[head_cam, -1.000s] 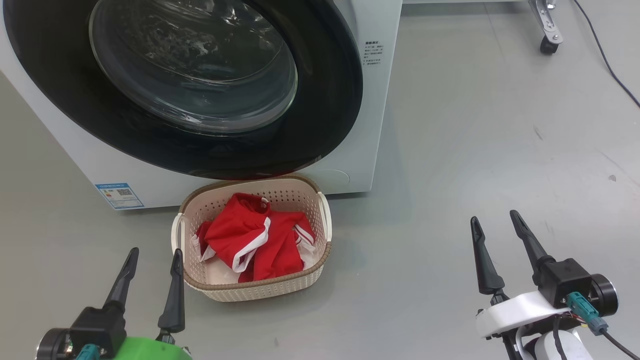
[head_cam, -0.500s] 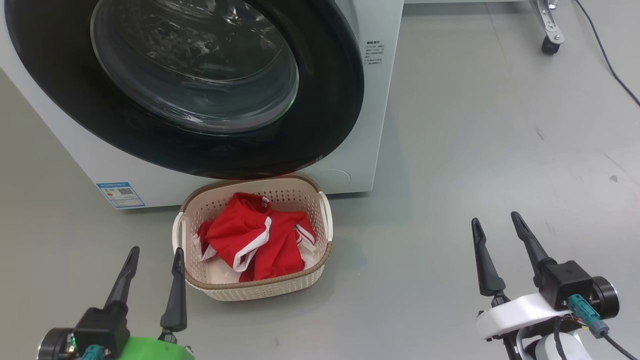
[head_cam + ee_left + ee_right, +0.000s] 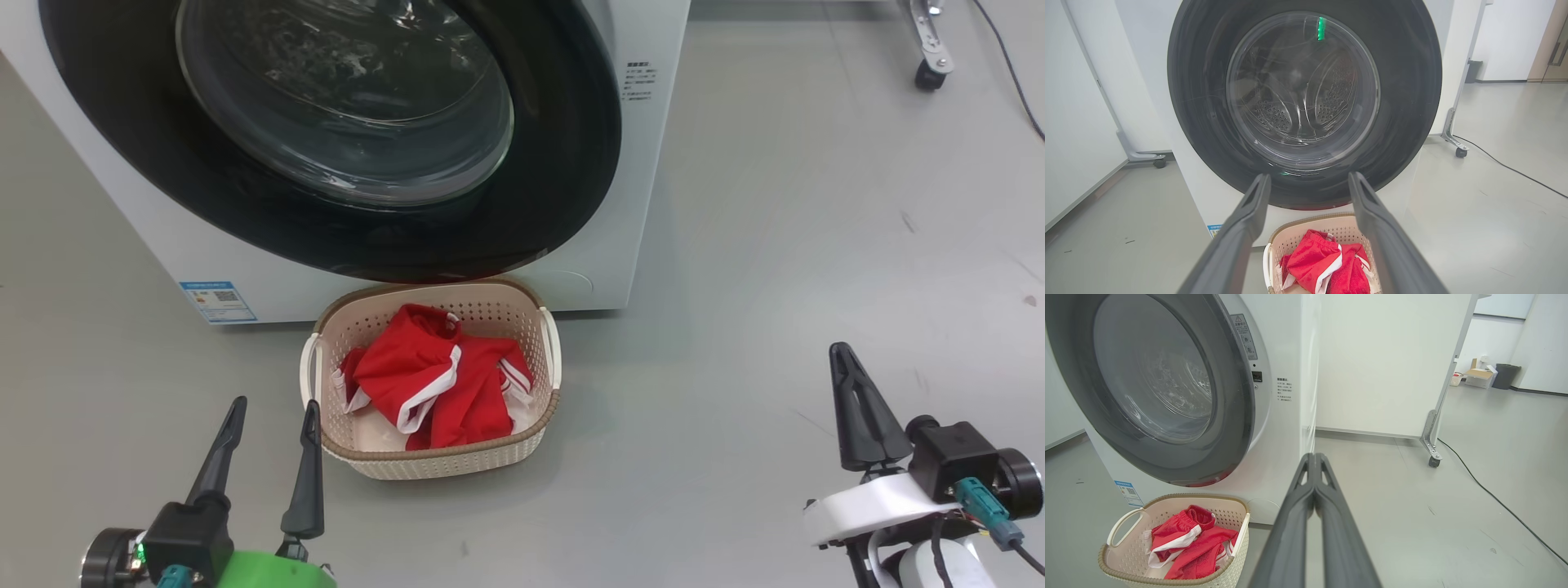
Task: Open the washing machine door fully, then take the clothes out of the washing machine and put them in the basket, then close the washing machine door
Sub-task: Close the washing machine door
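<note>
Head view: clothes in basket, door still ajar, 2 hands free

Bright red clothes with white stripe trim (image 3: pixel 424 376) lie heaped inside the small cream perforated plastic basket with a brown woven-look rim (image 3: pixel 445 464), which stands on the grey floor (image 3: pixel 735 327). Directly behind and above the basket rises the big white front-loading washing machine (image 3: pixel 645 212). Its large round glossy black door with a bulging glass window (image 3: pixel 571 163) stands ajar from the front, and the left wrist view shows bare steel drum through the glass. The latch has not caught.

The left hand (image 3: pixel 274 404) hovers just beside the basket's left front corner, fingers spread and holding nothing, aimed at the door. The right hand (image 3: pixel 842 353) sits well apart to the basket's right, fingers clenched together on nothing.

Judging from this, the first 2 steps look done, but the door is still to be closed. It lies ahead of and above both hands. The left hand is nearer to it, though the closed right hand makes the blunter pusher.
</note>
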### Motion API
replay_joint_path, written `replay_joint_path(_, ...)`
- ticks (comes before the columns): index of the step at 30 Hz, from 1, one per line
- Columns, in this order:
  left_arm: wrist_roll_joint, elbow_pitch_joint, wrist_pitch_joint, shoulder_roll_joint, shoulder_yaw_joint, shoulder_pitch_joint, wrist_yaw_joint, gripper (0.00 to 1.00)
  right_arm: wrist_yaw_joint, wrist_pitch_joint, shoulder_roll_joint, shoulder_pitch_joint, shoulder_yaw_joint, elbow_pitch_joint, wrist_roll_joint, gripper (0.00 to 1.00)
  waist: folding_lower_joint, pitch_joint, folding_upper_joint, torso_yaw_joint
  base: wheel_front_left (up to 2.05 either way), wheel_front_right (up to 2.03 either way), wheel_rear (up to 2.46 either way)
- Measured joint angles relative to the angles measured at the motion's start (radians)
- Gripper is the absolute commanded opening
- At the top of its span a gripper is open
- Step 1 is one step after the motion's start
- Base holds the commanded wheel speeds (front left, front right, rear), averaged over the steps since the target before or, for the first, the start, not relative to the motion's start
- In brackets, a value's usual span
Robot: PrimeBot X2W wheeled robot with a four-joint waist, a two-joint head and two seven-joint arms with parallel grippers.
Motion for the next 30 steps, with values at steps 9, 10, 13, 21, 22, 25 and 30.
replay_joint_path(9, 0.022, -0.008, -0.001, -0.016, -0.046, -0.023, 0.000, 1.00, 0.019, 0.018, -0.064, -0.031, -0.031, 0.007, 0.000, 0.00, 0.0000, 0.017, 0.0000, 0.066, 0.00, 0.00, 0.00)
replay_joint_path(10, 0.025, -0.009, -0.002, -0.020, -0.051, -0.026, 0.000, 1.00, 0.022, 0.024, -0.072, -0.042, -0.030, 0.007, 0.000, 0.00, 0.0000, 0.019, 0.0000, 0.075, 0.00, 0.00, 0.00)
replay_joint_path(13, 0.027, -0.013, -0.004, -0.031, -0.065, -0.033, 0.000, 1.00, 0.038, 0.034, -0.087, -0.080, -0.030, 0.009, -0.001, 0.00, 0.0000, 0.029, 0.0001, 0.105, 0.00, 0.00, 0.00)
replay_joint_path(21, 0.037, -0.016, -0.006, -0.039, -0.090, -0.060, 0.000, 1.00, 0.093, 0.080, -0.124, -0.195, -0.021, 0.037, 0.012, 0.00, 0.0000, 0.067, 0.0000, 0.185, 0.00, 0.00, 0.00)
replay_joint_path(22, 0.038, -0.016, -0.010, -0.042, -0.095, -0.067, 0.000, 1.00, 0.100, 0.081, -0.127, -0.209, -0.021, 0.040, 0.016, 0.00, 0.0000, 0.073, 0.0000, 0.195, 0.00, 0.00, 0.00)
replay_joint_path(25, 0.040, -0.018, -0.013, -0.052, -0.099, -0.085, 0.000, 1.00, 0.114, 0.099, -0.136, -0.263, -0.009, 0.047, 0.027, 0.00, 0.0000, 0.091, 0.0000, 0.223, 0.00, 0.00, 0.00)
replay_joint_path(30, 0.041, -0.020, -0.014, -0.060, -0.102, -0.109, 0.000, 1.00, 0.128, 0.126, -0.135, -0.358, -0.001, 0.063, 0.067, 0.00, 0.0000, 0.126, 0.0000, 0.265, 0.00, 0.00, 0.00)
